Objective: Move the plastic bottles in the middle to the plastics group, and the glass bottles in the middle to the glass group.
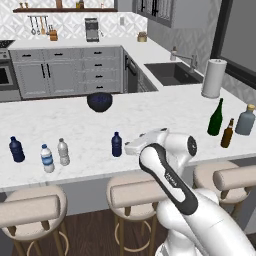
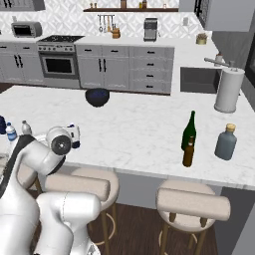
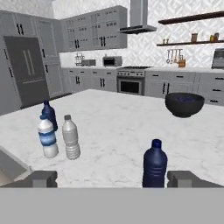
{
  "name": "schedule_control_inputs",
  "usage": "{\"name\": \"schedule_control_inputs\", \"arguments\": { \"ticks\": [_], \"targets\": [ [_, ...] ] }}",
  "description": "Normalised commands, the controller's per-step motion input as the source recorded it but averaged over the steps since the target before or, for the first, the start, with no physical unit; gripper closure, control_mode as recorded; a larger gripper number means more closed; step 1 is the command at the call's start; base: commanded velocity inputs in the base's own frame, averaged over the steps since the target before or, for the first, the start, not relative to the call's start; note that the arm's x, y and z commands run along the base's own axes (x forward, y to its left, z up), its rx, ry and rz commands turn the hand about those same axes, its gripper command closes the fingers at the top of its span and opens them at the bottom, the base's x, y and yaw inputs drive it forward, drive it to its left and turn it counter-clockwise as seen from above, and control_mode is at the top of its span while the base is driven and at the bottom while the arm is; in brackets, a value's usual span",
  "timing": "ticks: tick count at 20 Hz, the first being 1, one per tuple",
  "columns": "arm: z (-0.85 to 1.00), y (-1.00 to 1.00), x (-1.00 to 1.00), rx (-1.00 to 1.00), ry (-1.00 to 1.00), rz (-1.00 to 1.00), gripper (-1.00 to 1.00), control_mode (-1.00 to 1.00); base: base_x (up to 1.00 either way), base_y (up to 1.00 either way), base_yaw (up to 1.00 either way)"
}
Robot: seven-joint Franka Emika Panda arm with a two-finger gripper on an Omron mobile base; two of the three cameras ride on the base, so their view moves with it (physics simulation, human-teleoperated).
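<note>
Standing upright on the white marble counter (image 1: 150, 107), the dark navy bottle (image 1: 116, 144) is sitting alone near the front edge, just ahead of the gripper (image 3: 111, 179). In the hand view it is rising between the two dark fingertips (image 3: 43, 178), closer to the right one, and neither is touching it; the jaws are spread wide and holding nothing.

Off to the left, the clear greyish bottle (image 1: 63, 152) is standing just beside the clear bottle with a blue label band (image 1: 47, 158), and a second navy bottle (image 1: 16, 149) is standing a little further left, near them.

Well apart on the right side of the counter, the slim brown bottle (image 1: 227, 133) is standing just beside the tall dark green wine bottle (image 1: 215, 118), with the squat grey-blue bottle (image 1: 245, 120) near them toward the right.

A dark bowl (image 1: 100, 101) is resting at the far side of the counter, and a paper towel roll (image 1: 213, 78) is standing upright near the sink (image 1: 172, 73). Round stools (image 1: 132, 192) are lining the front of the counter.
</note>
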Motion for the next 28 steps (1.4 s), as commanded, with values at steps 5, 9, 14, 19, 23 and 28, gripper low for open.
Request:
{"name": "schedule_control_inputs", "arguments": {
  "ticks": [5,9,14,19,23,28],
  "targets": [
    [-0.33,-0.71,-0.03,-0.03,0.00,-0.03,-1.00,-1.00,0.00,0.00,0.00],
    [-0.52,-0.55,0.00,-0.01,0.02,0.00,-1.00,-1.00,0.00,0.00,0.00],
    [-0.54,-0.26,0.07,0.00,0.00,0.02,-1.00,-1.00,0.00,0.00,0.00],
    [-0.44,-0.07,0.22,0.00,-0.01,0.11,-1.00,-1.00,0.00,0.00,0.00],
    [-0.45,0.02,0.39,0.02,-0.09,0.22,-1.00,-1.00,0.00,0.00,0.00],
    [-0.38,0.05,0.45,0.03,-0.16,0.29,-1.00,-1.00,0.00,0.00,0.00]
  ]
}}
